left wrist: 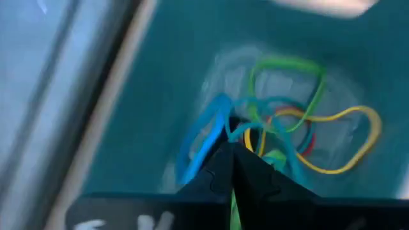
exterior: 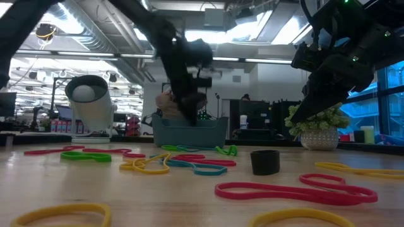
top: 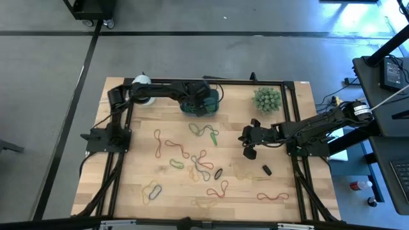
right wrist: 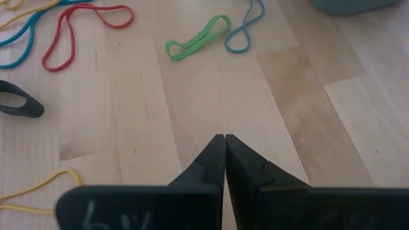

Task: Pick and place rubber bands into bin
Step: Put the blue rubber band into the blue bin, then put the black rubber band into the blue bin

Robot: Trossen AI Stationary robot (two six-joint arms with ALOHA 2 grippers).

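One bin [top: 203, 102], two arms, one spiky green plant [top: 266, 99], over a dozen rubber bands [top: 203, 160].

A spiky green plant [top: 266, 99] stands beside the table's [top: 128, 172] far edge.

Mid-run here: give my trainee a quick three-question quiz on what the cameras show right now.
1. True or false: the left claw is over the bin.
2. Which claw hangs above bare wood, holding nothing? A) left B) right
3. Fill in: in the right wrist view, the band lying next to the green rubber band is ____.

Key: 1 true. 2 B, the right claw, shut and empty. 3 blue, the blue rubber band.
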